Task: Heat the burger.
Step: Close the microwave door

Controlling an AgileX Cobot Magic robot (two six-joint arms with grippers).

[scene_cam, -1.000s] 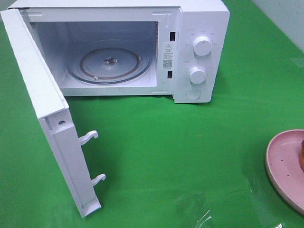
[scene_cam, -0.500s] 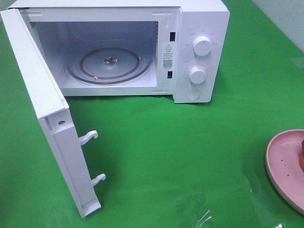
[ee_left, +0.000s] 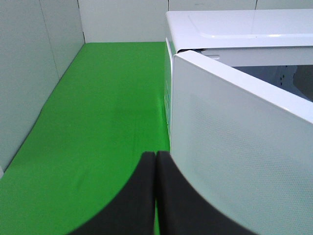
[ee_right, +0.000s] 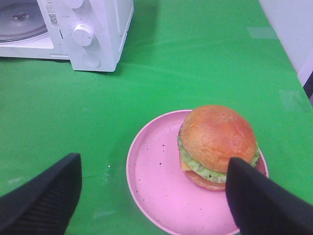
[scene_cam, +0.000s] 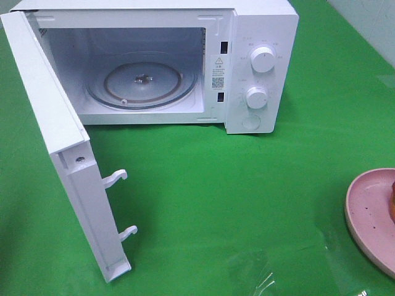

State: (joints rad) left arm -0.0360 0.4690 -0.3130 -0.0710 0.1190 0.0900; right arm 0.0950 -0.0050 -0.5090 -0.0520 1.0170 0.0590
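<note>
The burger (ee_right: 217,144), with a golden-brown bun, lettuce and cheese, sits on a round pink plate (ee_right: 156,186). In the exterior high view only a sliver of the burger (scene_cam: 392,202) shows at the right edge on the plate (scene_cam: 367,216). My right gripper (ee_right: 151,196) is open above the plate, its fingers (ee_right: 41,200) wide apart. The white microwave (scene_cam: 259,37) stands at the back with its door (scene_cam: 62,148) swung open and its glass turntable (scene_cam: 142,83) bare. My left gripper (ee_left: 155,193) is shut and empty beside the door's outer face (ee_left: 244,161).
A green cloth (scene_cam: 234,203) covers the table. Two dials (scene_cam: 263,60) sit on the microwave's right panel. White walls (ee_left: 29,73) bound the table on the left and at the back. A patch of clear film (scene_cam: 259,274) lies near the front edge.
</note>
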